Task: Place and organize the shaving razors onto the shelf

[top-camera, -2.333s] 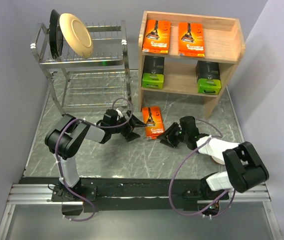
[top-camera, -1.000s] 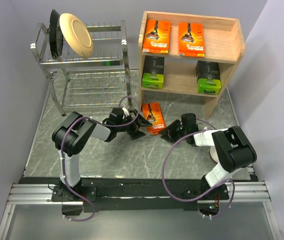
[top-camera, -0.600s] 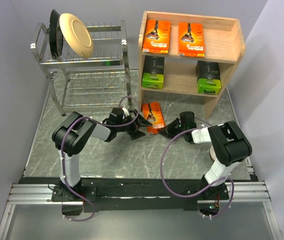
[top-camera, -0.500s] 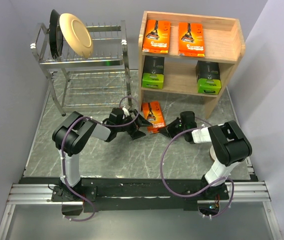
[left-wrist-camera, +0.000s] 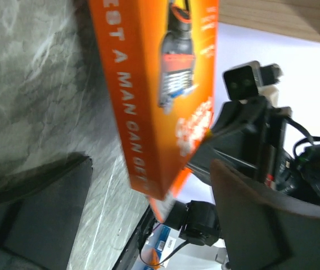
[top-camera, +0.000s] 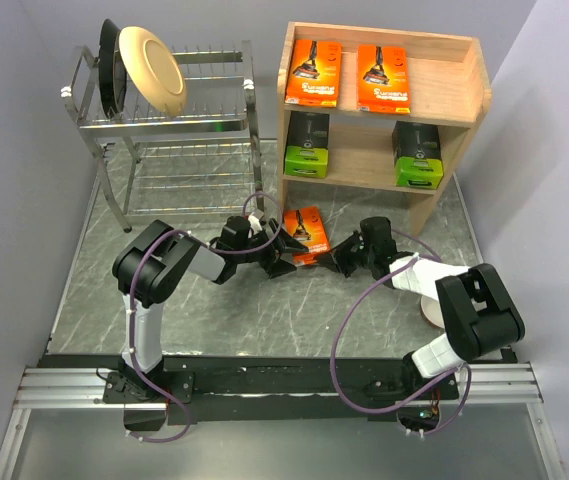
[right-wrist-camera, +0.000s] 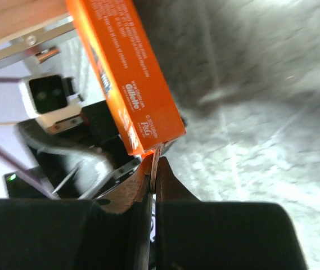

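Observation:
Two orange razor packs (top-camera: pixel 314 72) (top-camera: pixel 383 78) lie on the top of the wooden shelf (top-camera: pixel 467 100). Two black packs with lime-green ends (top-camera: pixel 307 145) (top-camera: pixel 416 154) stand on its lower tier. A third orange pack (top-camera: pixel 307 232) is on the table in front of the shelf, its near end raised. My right gripper (top-camera: pixel 341 262) is shut on a thin flap at that pack's corner (right-wrist-camera: pixel 131 84), fingers (right-wrist-camera: pixel 174 185) pressed together. My left gripper (top-camera: pixel 282 254) is open at the pack's left side, and the pack (left-wrist-camera: pixel 160 84) sits between its spread fingers (left-wrist-camera: pixel 53 214).
A chrome wire dish rack (top-camera: pixel 179 125) with a cream plate (top-camera: pixel 151 66) and a dark plate stands at the back left. A white round object (top-camera: pixel 428 311) lies under my right arm. Grey walls close in on both sides.
Both grippers moved in on the orange pack. The pack slid a little toward the shelf. My right gripper came up to its right corner and shut on the flap.

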Robot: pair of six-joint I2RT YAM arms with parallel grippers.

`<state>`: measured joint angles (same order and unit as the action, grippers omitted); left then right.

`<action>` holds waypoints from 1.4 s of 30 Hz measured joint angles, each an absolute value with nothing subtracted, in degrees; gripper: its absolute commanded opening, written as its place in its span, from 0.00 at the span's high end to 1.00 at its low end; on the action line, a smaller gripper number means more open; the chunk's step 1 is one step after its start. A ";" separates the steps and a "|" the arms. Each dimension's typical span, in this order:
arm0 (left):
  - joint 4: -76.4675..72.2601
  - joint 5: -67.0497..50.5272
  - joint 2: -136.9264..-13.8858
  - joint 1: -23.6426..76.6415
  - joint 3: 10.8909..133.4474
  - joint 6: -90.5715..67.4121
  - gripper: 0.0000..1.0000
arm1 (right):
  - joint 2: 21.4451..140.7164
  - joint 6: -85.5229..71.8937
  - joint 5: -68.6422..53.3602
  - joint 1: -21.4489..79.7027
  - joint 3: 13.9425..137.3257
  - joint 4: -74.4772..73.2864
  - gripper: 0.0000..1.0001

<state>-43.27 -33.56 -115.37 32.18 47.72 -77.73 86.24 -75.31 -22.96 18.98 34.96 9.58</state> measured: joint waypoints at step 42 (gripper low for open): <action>-47.81 -41.21 -113.08 30.46 43.33 -77.19 0.66 | 82.43 -71.75 -26.61 14.11 29.15 9.32 0.53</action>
